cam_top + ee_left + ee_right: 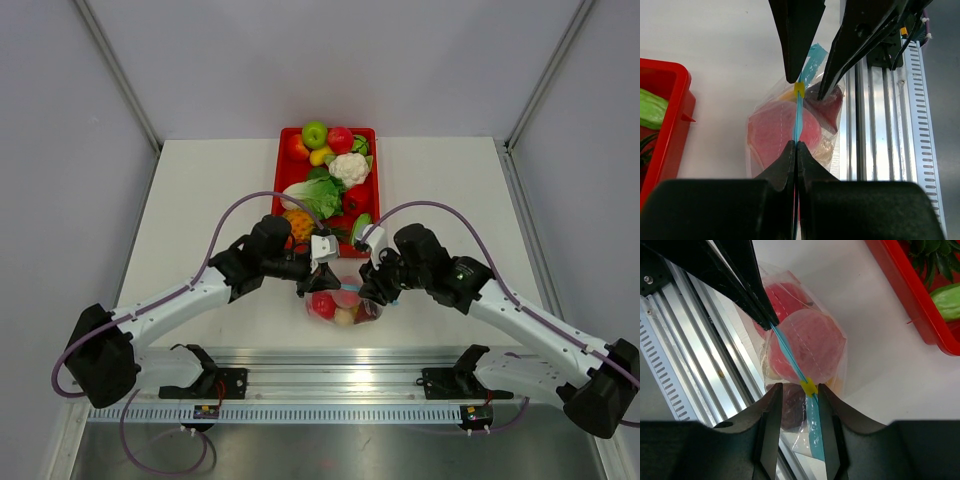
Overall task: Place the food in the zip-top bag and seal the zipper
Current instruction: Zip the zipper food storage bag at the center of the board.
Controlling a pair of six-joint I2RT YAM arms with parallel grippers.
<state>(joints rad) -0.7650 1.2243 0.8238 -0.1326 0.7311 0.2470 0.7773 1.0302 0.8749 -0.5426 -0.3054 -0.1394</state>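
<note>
The clear zip-top bag (343, 303) lies near the table's front edge, with red food (775, 132) and a dark maroon piece (830, 107) inside. Its teal zipper (797, 117) is held upright, carrying a yellow slider (799, 90). My left gripper (796, 145) is shut on one end of the zipper strip. My right gripper (800, 390) is open, its fingers (772, 407) straddling the strip at the slider (810, 386), which sits against one finger. More food, including a green apple (315, 133) and a cauliflower (349, 168), lies in the red tray (373, 170).
The red tray stands behind the bag, at the left of the left wrist view (675, 110) and the upper right of the right wrist view (910, 295). An aluminium rail (330, 375) runs along the near table edge, just in front of the bag.
</note>
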